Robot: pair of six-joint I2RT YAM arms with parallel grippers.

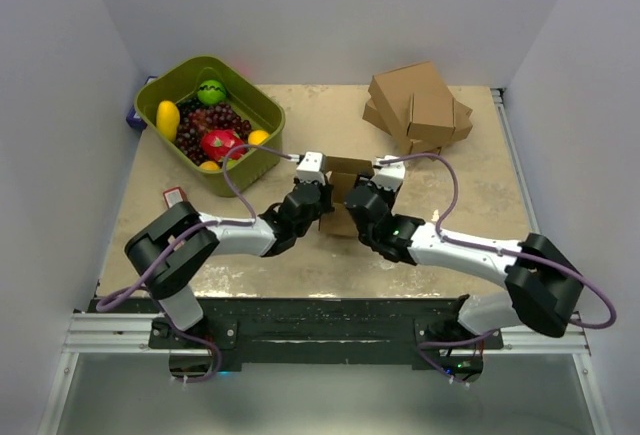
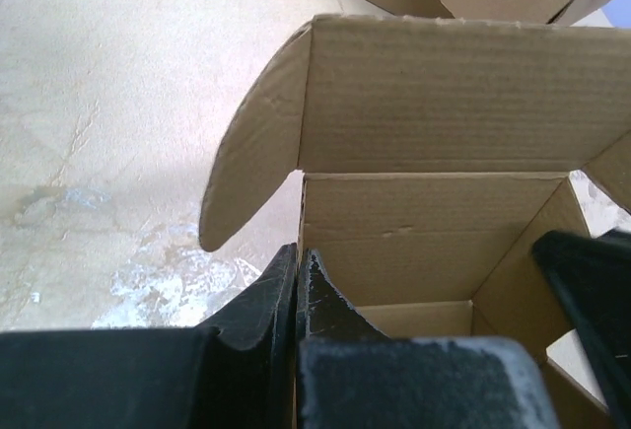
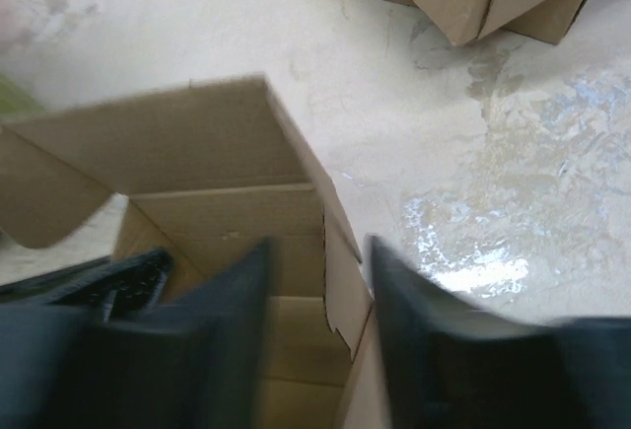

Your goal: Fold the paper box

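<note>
The box (image 1: 348, 177) sits in the middle of the table (image 1: 480, 185), right between the two arms, and it's partway there. The walls are up and form an open tray, but the lid (image 2: 463, 94) stands upright at the back with its rounded ear (image 2: 251, 163) splayed out and nothing tucked. Closing it is what's left, I'd say. The left gripper (image 2: 298, 266) is pinched tight on the left wall. The right gripper (image 3: 320, 251) has its jaws apart, straddling the right wall without gripping. It's plain brown corrugated card, unmarked, with crisp creases.

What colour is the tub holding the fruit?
Olive green; the tub shows best in the top external view.
</note>
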